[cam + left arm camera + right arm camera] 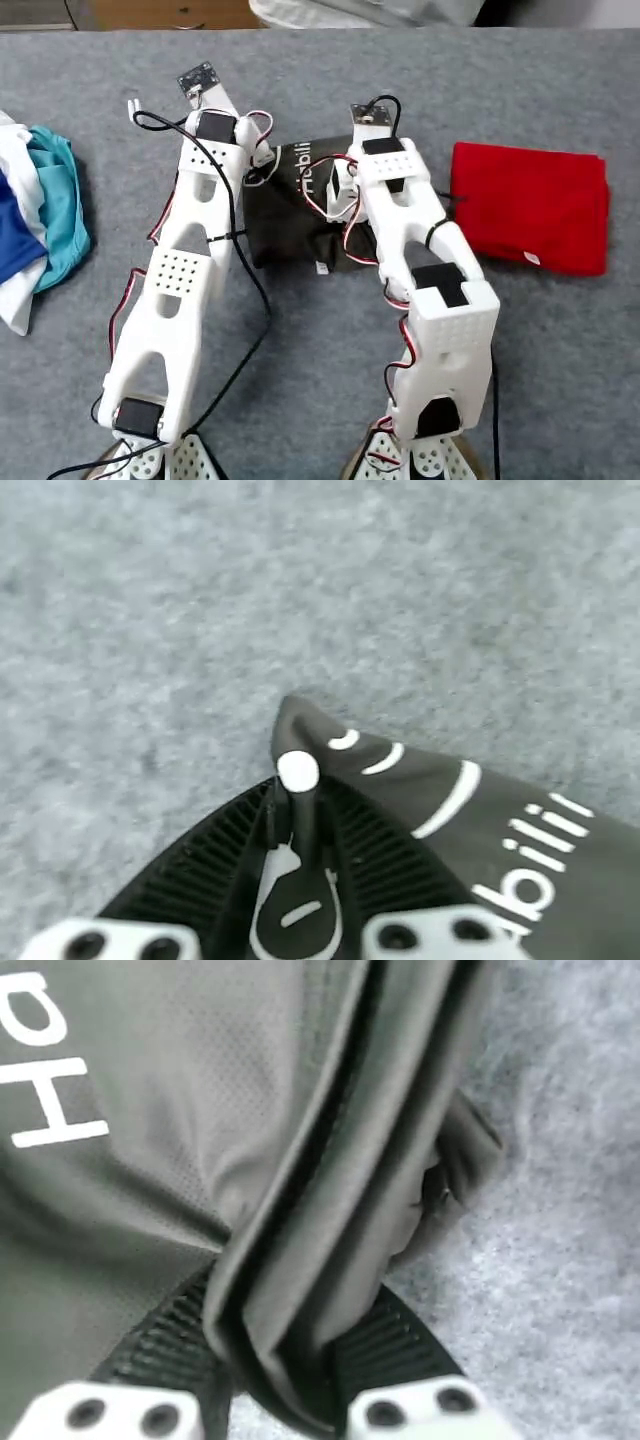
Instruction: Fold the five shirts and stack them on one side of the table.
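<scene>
A black shirt [290, 215] with white lettering lies partly folded between my two arms in the high view. My left gripper [262, 160] is at the shirt's far left corner. In the left wrist view that gripper [297, 780] is closing on the pointed corner of the black shirt [480, 830]. My right gripper [340, 182] is at the shirt's right side. In the right wrist view it [280, 1360] is shut on a bunched, layered edge of the black shirt [200, 1110]. A folded red shirt [530, 205] rests flat at the right.
A loose heap of white, teal and blue shirts [40, 215] lies at the table's left edge. The grey felt tabletop [560, 350] is bare in front of the red shirt and along the far edge. Cables hang off both arms.
</scene>
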{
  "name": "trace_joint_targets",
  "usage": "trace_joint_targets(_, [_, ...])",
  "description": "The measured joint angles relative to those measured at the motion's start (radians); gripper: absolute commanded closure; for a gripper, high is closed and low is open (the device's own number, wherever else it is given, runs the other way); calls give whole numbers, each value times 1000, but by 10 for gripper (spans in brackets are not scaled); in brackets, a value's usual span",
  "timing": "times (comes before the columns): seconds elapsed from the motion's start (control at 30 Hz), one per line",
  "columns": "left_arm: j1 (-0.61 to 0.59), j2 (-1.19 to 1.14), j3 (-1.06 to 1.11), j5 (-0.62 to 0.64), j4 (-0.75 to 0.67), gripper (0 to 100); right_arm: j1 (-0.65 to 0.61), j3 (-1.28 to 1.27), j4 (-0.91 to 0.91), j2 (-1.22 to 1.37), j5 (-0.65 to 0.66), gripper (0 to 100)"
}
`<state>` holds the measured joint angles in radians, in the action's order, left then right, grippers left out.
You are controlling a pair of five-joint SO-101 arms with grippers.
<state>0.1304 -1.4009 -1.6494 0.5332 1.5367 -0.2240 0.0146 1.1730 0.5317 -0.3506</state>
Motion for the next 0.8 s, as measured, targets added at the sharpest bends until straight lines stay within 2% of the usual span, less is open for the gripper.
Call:
trace_joint_targets(0.4, [18, 6, 2, 0, -77, 982, 5, -17, -5, -60, 44, 996])
trace_joint_targets(0.7, [97, 166, 2, 0, -87, 982, 117, -20, 26, -373, 157, 996])
trace_joint_targets(0.8, [132, 219, 2, 0, -129, 982, 167, -21, 31, -450, 198, 996])
